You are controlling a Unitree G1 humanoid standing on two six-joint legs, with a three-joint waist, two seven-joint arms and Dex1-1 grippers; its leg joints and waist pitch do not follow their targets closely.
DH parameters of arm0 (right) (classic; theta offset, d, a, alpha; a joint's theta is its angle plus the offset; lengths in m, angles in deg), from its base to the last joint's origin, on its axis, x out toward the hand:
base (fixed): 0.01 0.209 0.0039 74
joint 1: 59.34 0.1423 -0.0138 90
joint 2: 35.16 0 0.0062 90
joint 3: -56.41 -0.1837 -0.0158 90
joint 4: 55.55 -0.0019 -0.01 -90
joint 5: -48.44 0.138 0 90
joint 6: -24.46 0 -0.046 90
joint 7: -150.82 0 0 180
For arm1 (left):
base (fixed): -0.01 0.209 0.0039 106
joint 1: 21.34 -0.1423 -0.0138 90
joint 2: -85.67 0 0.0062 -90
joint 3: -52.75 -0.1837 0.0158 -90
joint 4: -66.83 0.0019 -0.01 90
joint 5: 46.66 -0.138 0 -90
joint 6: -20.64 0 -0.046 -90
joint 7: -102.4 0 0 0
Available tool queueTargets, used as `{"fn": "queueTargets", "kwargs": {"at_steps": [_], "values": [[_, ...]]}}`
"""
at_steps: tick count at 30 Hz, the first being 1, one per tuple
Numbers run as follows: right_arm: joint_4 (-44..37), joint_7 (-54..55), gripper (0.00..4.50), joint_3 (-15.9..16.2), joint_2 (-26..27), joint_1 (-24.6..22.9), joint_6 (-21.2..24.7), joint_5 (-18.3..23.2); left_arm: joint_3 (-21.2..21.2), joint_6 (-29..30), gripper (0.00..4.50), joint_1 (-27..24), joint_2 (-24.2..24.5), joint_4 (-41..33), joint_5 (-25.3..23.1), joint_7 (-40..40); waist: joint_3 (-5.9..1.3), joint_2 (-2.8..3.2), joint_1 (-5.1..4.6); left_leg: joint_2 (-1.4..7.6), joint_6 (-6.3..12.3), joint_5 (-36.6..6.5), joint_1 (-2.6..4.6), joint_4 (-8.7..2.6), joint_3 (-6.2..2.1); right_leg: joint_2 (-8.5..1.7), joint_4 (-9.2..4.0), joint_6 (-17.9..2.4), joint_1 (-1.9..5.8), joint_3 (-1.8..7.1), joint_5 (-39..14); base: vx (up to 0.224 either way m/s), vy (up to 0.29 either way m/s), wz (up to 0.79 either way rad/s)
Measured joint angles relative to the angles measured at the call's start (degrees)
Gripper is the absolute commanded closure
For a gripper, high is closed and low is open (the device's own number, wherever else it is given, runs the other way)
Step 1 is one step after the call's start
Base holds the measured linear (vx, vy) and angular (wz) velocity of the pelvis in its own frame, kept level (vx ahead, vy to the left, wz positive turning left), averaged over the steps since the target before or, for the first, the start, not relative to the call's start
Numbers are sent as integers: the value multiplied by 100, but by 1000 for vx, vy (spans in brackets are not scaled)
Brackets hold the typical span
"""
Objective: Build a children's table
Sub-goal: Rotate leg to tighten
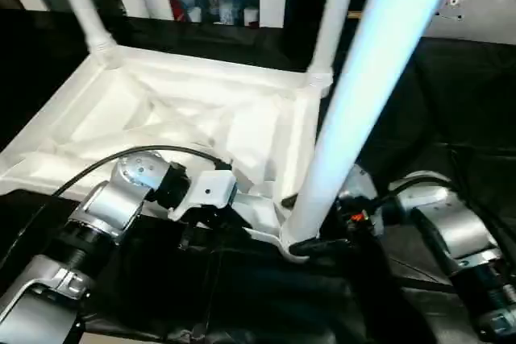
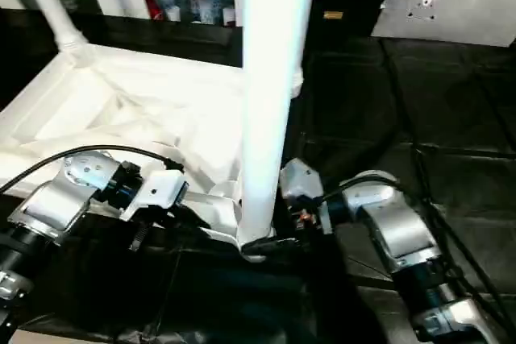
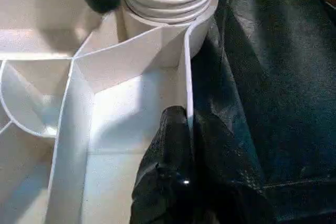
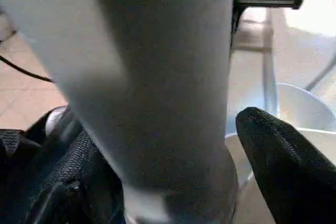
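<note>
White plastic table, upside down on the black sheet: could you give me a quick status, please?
Left gripper shut on white ribbed tabletop rim. Right gripper straddling near white tube leg, seated in socket. Nothing in the way.

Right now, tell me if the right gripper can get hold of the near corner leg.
Probably yes: the right gripper already has a finger on each side of the leg near its socket, nothing between.

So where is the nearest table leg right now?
In the left eye view the leg stands in the tabletop's near right corner socket, between the left gripper and the right gripper.
</note>
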Motion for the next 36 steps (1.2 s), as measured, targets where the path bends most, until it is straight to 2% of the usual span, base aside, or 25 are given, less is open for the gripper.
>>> {"fn": "queueTargets", "kwargs": {"at_steps": [4, 5, 12, 18, 21, 22, 25, 27, 31, 36], "values": [[54, -85, 147, 13, 16, 35, 1, 4, 3, -69, 450, 49, -21, 106, 1, -40, 3, -5, -1, 0, -1, 0, 1, 1, 0, 0, 2, 0, 1, 0, 0, 0, 0, 0], [60, -107, 165, 23, 16, 47, 12, 7, 4, -82, 450, 51, -23, 114, 0, -41, 3, -6, -1, 1, -1, 1, 1, 1, 0, 0, 6, 0, 1, 0, 0, 0, 0, 0], [18, -75, 189, -1, 17, 27, 257, 106, 23, -25, 450, 49, -46, 129, 40, -51, 3, -5, 2, 3, -1, 1, 1, 0, 0, 0, 7, 0, 0, -2, 0, 0, 0, 0], [-498, 631, 191, -402, 232, -493, 754, 320, 244, 474, 450, -145, -86, -101, 139, 209, 0, 0, -7, 7, -4, 2, 9, 1, 1, 0, 13, 0, 2, -5, 0, 0, 0, 0], [-589, 1510, 191, -720, 526, -700, 906, 219, 389, 923, 450, -205, -223, -221, -32, 815, -1, 1, -63, 8, -41, 0, 26, -1, 3, 1, 18, -12, 9, -2, 8, 0, 0, 0], [-594, 1791, 191, -817, 625, -721, 950, 173, 424, 1078, 450, -214, -280, -261, -78, 1000, -2, 3, -110, 8, -47, 2, 30, -3, 4, 1, 15, -18, 9, -1, 11, 0, 0, 0], [-596, 3222, 191, -1274, 1253, -713, 1128, -142, 676, 1971, 450, -220, -737, -453, -266, 1939, -5, 6, -306, 8, -58, 8, 36, -3, 4, 1, 10, -33, 10, -1, 21, 0, 0, 0], [-622, 4095, 192, -1457, 1592, -662, 1233, -352, 748, 2473, 450, -216, -1098, -590, -383, 2516, -20, 30, -377, 6, -58, 8, 38, -6, 7, 1, 6, -34, 10, 2, 24, 0, 0, 0], [-593, 5159, 193, -1617, 2045, -542, 1303, -633, 879, 3014, 450, -203, -1566, -700, -481, 3260, -40, 62, -368, 6, -68, 21, 40, -45, 7, 5, 0, -32, 10, 0, 24, 0, 0, 0], [-216, 6975, 193, -2097, 2902, -90, 1276, -1059, 982, 3820, 450, 3, -2571, -684, -783, 4627, -57, 93, -349, 0, -56, 27, 39, -52, 7, 2, -15, -32, 3, 0, 24, 0, 0, 0]]}}
